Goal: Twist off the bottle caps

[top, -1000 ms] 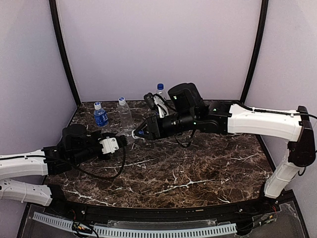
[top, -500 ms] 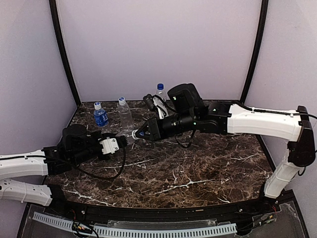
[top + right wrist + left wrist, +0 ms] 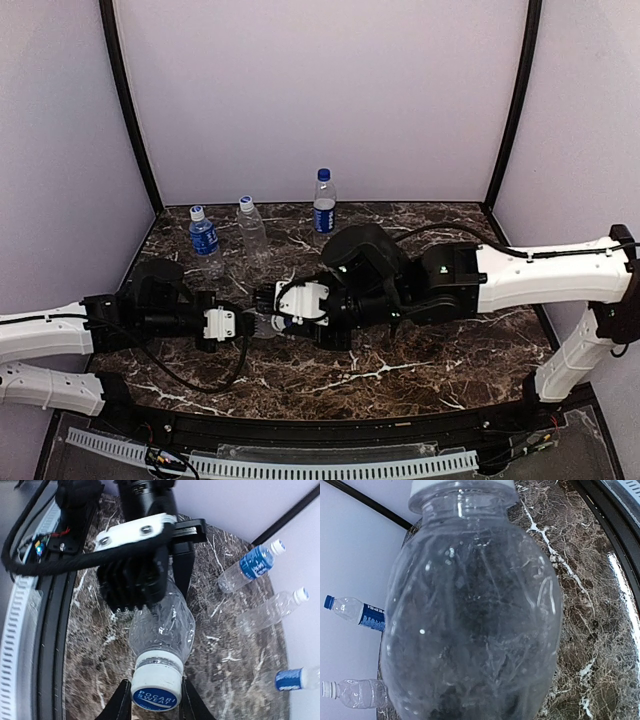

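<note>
- Over the last second both arms have drawn back a little toward the near side of the table (image 3: 420, 370), bringing the clear bottle (image 3: 263, 323) with them. It slants between them, cap end higher.
- The left claw (image 3: 243, 323) is clamped on the bottle's body. The right claw (image 3: 155, 701) now pinches the cap (image 3: 155, 689), so twisting can likely begin.
- The cap's top reads "POCARI SWEAT".
- Three other bottles (image 3: 251, 228) stand capped along the far edge. Two wear blue labels, but the lettering is too small to read.
</note>
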### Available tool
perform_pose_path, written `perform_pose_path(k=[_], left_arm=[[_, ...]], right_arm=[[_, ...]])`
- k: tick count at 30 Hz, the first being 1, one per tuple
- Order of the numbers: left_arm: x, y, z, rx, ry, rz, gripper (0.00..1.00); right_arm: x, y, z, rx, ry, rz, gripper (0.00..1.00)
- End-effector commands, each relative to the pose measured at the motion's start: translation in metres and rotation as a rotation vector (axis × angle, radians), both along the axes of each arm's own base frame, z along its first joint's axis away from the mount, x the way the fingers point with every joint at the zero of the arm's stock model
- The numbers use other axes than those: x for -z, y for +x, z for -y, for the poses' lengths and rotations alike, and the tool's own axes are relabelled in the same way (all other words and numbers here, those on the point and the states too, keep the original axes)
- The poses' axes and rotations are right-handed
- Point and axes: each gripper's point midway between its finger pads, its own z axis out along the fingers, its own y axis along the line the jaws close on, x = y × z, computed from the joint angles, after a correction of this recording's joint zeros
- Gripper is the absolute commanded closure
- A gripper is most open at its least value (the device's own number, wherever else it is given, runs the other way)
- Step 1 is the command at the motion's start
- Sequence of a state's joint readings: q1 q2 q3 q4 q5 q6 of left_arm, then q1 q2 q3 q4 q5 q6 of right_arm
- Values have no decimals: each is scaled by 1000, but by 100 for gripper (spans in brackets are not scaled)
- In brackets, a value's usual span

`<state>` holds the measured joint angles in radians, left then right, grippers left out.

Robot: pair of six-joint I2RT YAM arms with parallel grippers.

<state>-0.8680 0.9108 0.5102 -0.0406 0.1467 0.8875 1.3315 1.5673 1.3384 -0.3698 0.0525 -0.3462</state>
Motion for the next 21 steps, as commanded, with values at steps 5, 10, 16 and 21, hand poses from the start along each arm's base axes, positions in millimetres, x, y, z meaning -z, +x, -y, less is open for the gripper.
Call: perform_pose_path(k=[5, 10, 16, 21], left_arm=[[23, -8, -12, 31, 121, -43, 82], [21, -8, -11, 34, 108, -45, 82], [20, -6, -11, 28, 111, -32, 82], [26, -8, -14, 26, 125, -41, 82]], right_arm=[[6, 19, 12, -140, -282, 596, 100], [-4, 16, 5, -156, -255, 679, 100], [-4, 16, 2, -169, -265, 718, 100], [-6, 23, 13, -165, -302, 819, 100]])
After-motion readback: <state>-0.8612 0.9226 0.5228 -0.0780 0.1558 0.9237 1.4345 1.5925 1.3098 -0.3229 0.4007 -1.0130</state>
